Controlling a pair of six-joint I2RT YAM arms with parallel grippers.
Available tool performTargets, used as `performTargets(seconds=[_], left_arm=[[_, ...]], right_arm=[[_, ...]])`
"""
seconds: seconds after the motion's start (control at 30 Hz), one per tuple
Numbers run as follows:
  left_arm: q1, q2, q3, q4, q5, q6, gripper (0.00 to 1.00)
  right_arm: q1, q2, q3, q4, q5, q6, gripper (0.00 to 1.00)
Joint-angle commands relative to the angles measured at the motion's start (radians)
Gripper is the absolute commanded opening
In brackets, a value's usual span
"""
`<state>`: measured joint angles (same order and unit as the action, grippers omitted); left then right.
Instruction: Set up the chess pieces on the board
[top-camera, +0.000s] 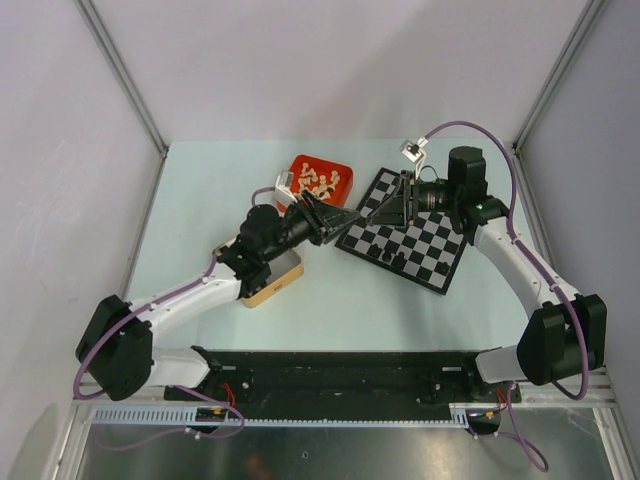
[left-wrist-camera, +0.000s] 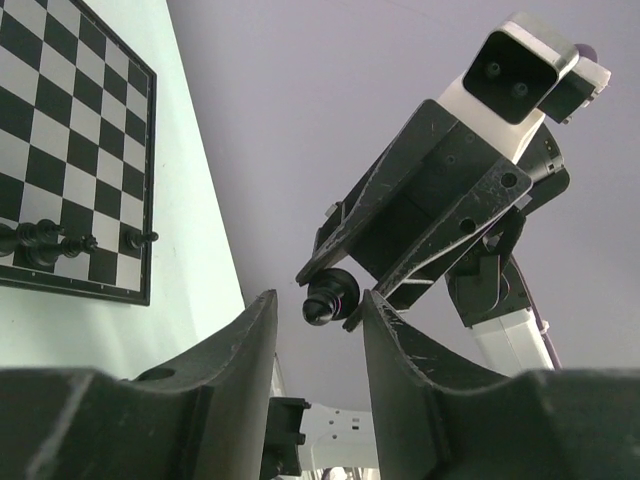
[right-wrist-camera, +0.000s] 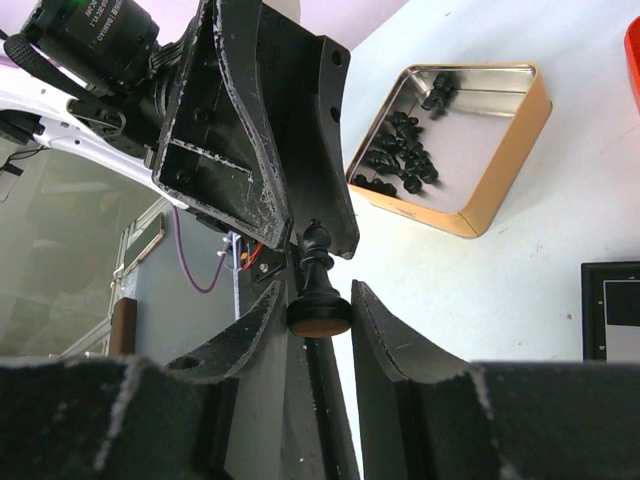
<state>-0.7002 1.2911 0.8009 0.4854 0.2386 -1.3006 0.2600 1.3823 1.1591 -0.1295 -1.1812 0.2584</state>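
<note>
My right gripper is shut on the round base of a black chess piece and holds it in the air. My left gripper faces it tip to tip. Its jaws are open with the head of the piece between their tips. In the top view the two grippers, left and right, meet above the left corner of the board. A few black pieces stand along one edge of the board.
A gold tin holding several black pieces sits on the table left of the board, partly under my left arm. A red tray with cream pieces stands behind the grippers.
</note>
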Motion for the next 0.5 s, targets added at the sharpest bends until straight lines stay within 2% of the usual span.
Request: performTargets(seconds=[0.0,0.23,0.47], left_arm=[[-0.01,0.011,0.047,0.032,0.002,-0.026,0.42],[-0.012,0.02,0.058,0.032,0.013,-0.029,0.35],[-0.012,0.03,0.072,0.033,0.019,-0.017,0.17]], right_arm=[[-0.005,0.001,-0.004,0.044,0.018,0.007,0.13],[-0.01,0.003,-0.013,0.044,0.028,0.008,0.13],[-0.007,-0.002,-0.024,0.042,0.025,0.005,0.15]])
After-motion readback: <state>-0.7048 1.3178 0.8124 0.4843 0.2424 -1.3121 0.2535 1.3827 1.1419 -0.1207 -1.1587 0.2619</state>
